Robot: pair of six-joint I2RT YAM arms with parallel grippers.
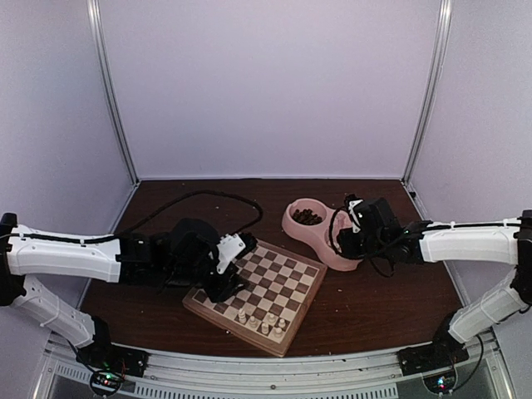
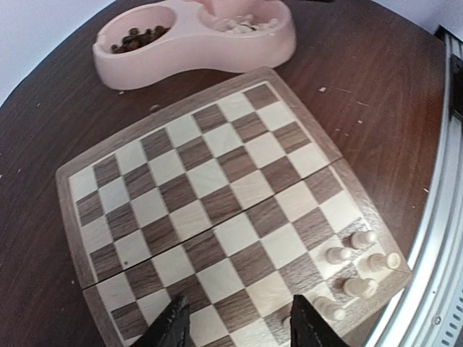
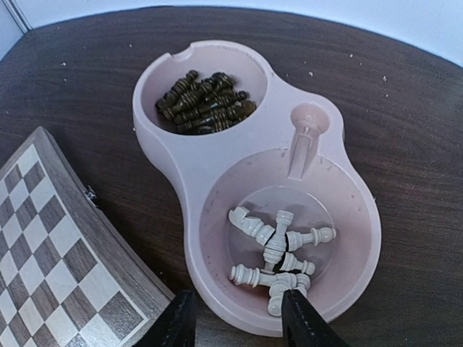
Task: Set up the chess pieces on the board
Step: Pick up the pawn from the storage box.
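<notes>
Pink bowl on the dark desk, two wells: brown pieces heaped in one, cream pieces lying jumbled in the other. My right jaws hang part open over that cream heap, gripping nothing. My left jaws stand apart and empty above the board, which lies near the bowl. A few more cream pieces stand upright at one corner.

Clad in white shells along left arm and right arm, black at joints, wrists and bases. Trails a looping black cable on the left. Ends in left gripper and right gripper, fingers black and tapered.
</notes>
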